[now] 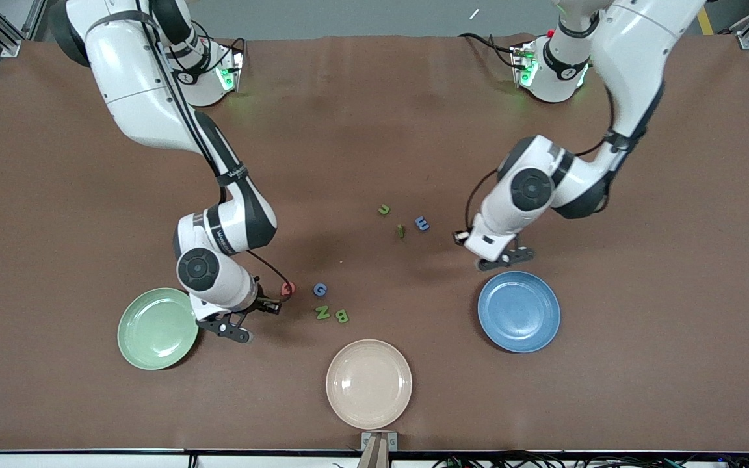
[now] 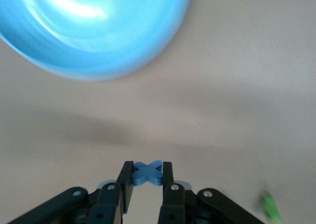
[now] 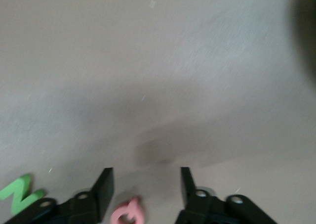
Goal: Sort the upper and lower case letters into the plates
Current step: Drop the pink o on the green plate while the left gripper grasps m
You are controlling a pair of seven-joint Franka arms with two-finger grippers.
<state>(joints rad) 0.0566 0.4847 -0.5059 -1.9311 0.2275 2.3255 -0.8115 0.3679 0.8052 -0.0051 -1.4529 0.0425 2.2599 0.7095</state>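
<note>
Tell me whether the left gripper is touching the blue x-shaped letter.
Touching. The left wrist view shows the left gripper with both fingertips pressed against the sides of the blue x letter, no gap on either side, up off the table near the blue plate.

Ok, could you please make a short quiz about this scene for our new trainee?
1. True or false: the left gripper is shut on a blue letter.
2. Fill in: the plate nearest the front camera is ___ in colour.
3. The right gripper is: A open; B shut on a green letter; C shut on a plate rim.
Key: 1 true; 2 beige; 3 A.
</note>
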